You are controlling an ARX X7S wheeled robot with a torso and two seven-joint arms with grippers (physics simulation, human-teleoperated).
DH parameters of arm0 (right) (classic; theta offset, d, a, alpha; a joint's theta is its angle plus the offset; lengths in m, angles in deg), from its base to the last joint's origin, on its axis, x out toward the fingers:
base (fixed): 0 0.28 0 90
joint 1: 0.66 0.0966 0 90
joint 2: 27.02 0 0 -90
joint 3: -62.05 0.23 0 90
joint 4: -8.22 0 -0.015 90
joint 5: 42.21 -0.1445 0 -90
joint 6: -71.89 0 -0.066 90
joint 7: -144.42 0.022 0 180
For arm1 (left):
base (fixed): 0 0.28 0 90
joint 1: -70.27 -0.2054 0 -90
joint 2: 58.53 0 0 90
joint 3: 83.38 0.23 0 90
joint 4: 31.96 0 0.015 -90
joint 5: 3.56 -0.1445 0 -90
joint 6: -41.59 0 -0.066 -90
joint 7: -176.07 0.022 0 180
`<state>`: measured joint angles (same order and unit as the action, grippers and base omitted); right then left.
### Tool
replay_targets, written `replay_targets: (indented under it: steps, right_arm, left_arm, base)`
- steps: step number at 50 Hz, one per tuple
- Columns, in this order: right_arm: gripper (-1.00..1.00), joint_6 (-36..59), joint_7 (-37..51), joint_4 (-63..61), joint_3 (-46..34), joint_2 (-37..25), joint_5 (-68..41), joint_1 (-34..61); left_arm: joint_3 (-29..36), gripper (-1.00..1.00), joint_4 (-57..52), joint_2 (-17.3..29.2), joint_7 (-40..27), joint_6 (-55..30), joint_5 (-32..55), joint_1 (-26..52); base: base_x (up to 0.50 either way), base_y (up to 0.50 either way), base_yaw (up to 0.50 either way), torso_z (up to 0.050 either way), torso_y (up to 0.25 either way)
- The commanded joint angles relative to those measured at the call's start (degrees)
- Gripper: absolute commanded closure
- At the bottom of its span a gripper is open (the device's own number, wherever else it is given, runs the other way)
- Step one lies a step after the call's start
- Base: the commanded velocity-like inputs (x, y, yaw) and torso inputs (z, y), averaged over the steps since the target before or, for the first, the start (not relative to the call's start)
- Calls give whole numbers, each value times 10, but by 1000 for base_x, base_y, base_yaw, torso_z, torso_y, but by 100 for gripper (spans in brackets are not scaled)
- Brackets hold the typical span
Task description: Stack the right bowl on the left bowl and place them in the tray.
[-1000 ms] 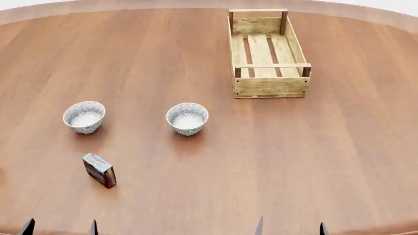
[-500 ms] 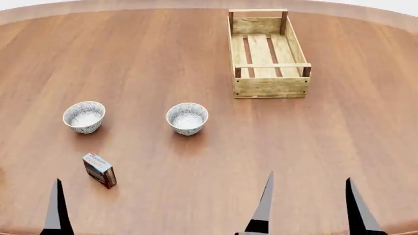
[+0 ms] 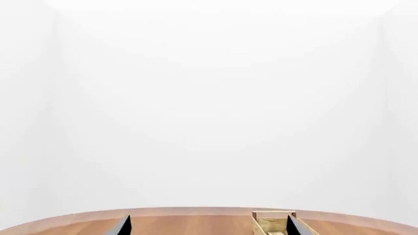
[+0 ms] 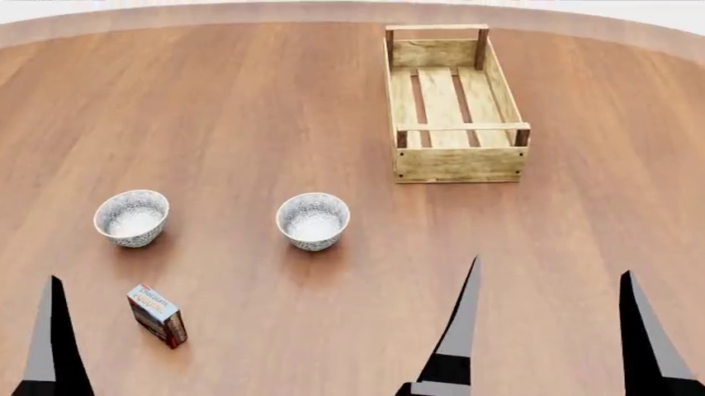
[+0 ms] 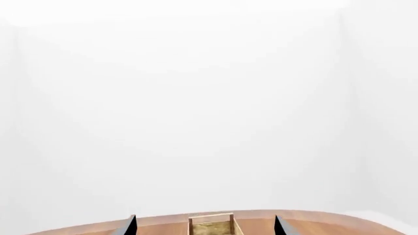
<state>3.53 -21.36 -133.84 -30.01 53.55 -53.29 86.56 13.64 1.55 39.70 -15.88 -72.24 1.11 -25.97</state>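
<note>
Since the earlier frames both arms have risen further into the head view, and the view itself has shifted so the bowls and tray sit lower in it.

Nearest, the right end effector (image 4: pixel 551 330) shows two dark fingers (image 4: pixel 463 330) set well apart, so it is spread and holds nothing. The left end effector (image 3: pixel 207 226) shows only one finger in the head view, but its wrist view shows both tips wide apart and empty as well.

Just beyond the left arm a small colourful box (image 4: pixel 158 315) stands on the table (image 4: pixel 276 99). Further out are the two patterned bowls, both upright and apart from each other: the left bowl (image 4: pixel 131 217) and the right bowl (image 4: pixel 313 220). Well beyond them, toward the far right, the tray (image 4: pixel 454 165) lies with nothing in it that I can see; both wrist views catch only its top edge above the table's rim.

By my reading this is the approach step, with no bowl touched yet. The next move likely calls for the right end effector to tip downward and descend over the right bowl's rim, one finger inside and one outside, before closing.
</note>
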Motion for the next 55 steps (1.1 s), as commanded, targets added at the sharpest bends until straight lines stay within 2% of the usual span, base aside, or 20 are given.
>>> replay_targets:
  steps: [1, 55]
  right_arm:
    - [-100, 13, 7, -14, 3, -8, -14, 4]
    - [-100, 16, 34, -17, -5, -32, -42, 7]
  left_arm:
    - [5, -100, -12, 10, -8, -5, 5, 2]
    - [28, -100, -27, 55, -60, -15, 42, 8]
  base:
    - [500, 0, 0, 0, 0]
    - [500, 0, 0, 0, 0]
